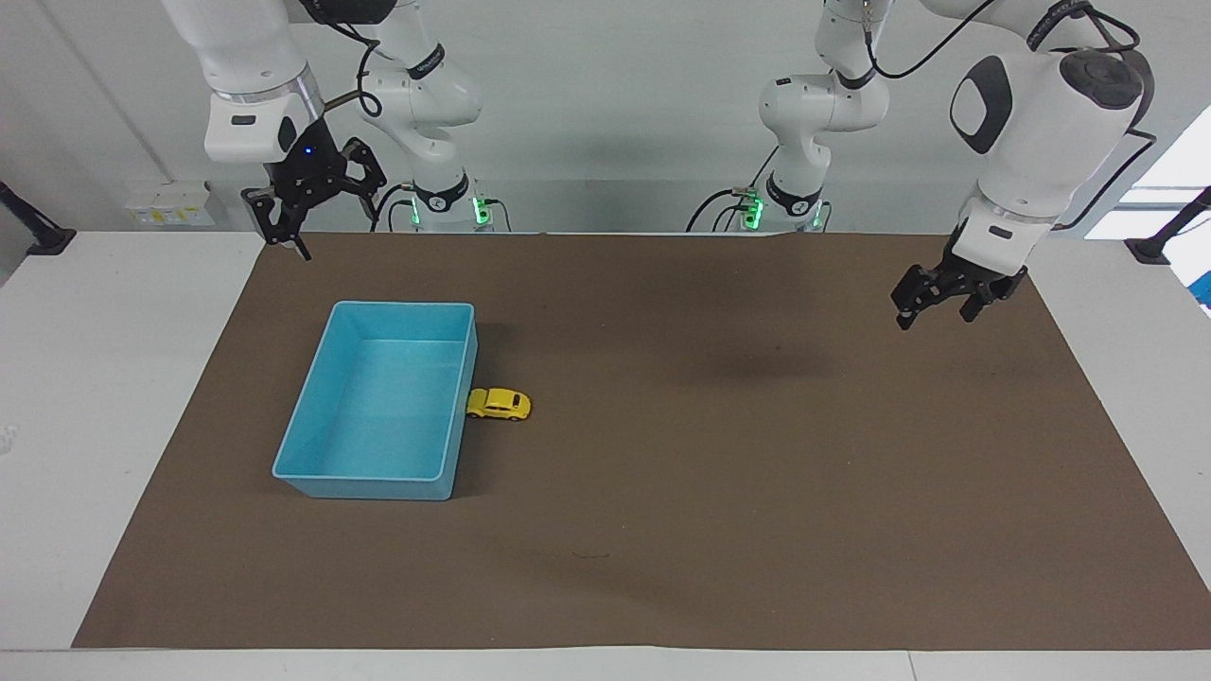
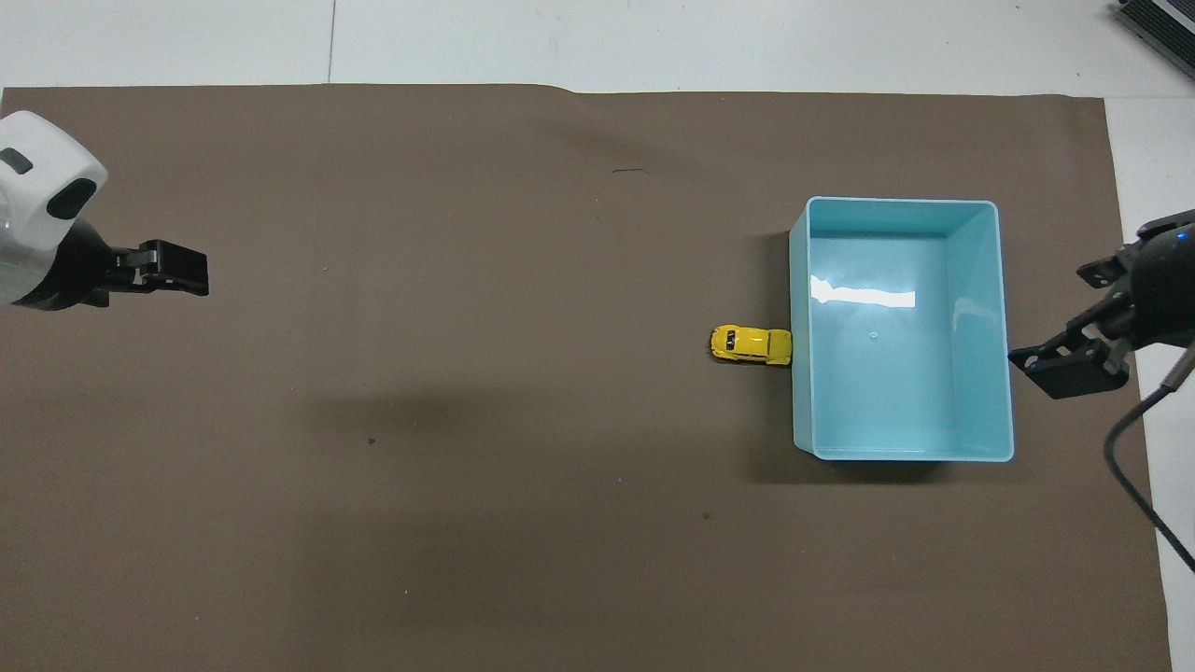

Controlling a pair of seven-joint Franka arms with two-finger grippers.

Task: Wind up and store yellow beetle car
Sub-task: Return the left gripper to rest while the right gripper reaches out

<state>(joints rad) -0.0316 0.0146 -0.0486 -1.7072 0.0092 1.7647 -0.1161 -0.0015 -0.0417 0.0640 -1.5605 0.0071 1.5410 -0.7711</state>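
Note:
The yellow beetle car [image 1: 499, 404] stands on the brown mat, its nose against the outer wall of the blue bin [image 1: 364, 488], on the side toward the left arm's end. It also shows in the overhead view [image 2: 750, 344], beside the bin [image 2: 901, 202]. The bin is empty. My left gripper [image 1: 935, 312] hangs open and empty over the mat near the left arm's end, well apart from the car; it also shows in the overhead view [image 2: 177, 275]. My right gripper [image 1: 287, 241] is open and empty, raised over the mat's edge by the bin's outer end [image 2: 1064, 359].
The brown mat [image 1: 719, 492] covers most of the white table [image 1: 104, 378]. The right arm's cable [image 2: 1134, 467] hangs over the mat's edge beside the bin.

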